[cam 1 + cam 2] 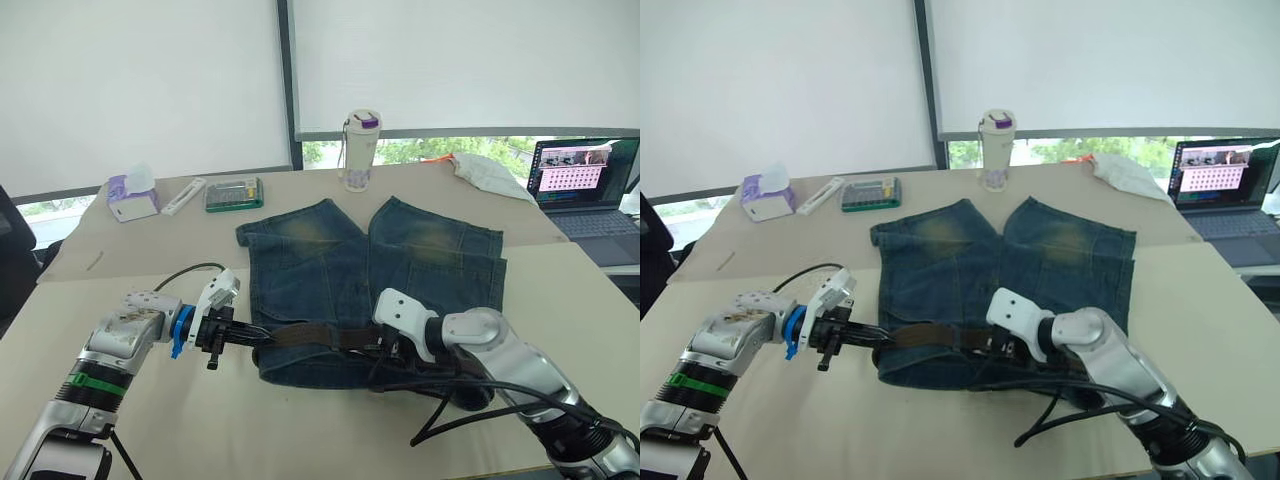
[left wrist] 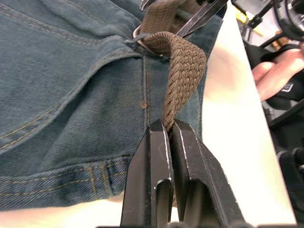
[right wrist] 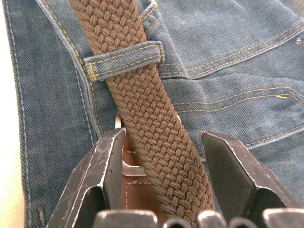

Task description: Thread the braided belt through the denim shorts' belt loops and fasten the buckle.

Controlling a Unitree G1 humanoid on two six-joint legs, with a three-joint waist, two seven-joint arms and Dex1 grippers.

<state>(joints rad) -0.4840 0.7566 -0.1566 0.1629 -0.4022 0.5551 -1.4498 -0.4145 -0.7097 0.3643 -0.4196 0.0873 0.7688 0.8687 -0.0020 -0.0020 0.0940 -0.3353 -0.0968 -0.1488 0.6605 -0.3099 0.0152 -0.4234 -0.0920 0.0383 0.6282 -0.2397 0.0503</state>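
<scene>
Nearest the head camera, two hands work at the waistband edge of one pair of denim shorts point(image 1: 375, 275), which lies flat on the pale tabletop point(image 1: 120, 400) with its two legs pointing away toward the window. One braided belt point(image 1: 310, 337) runs along that waistband. In the right wrist view it passes under one denim belt loop point(image 3: 124, 60).

The left hand point(image 1: 222, 335) sits just off the shorts' left corner. Its two black fingers point(image 2: 153, 175) are pressed together on a stretch of the belt, which loops back from a metal ring at the waistband. The right hand point(image 1: 392, 350) rests over the middle of the waistband. Its fingers point(image 3: 108, 161) stand apart on either side of the strap, not gripping it, with the silver buckle point(image 3: 127, 166) lying between them under the belt.

Farther back on the tabletop stand one white tumbler point(image 1: 360, 150) with a purple lid, one tissue pack point(image 1: 133, 197), one green case point(image 1: 234, 194) and one open laptop point(image 1: 585, 185).
</scene>
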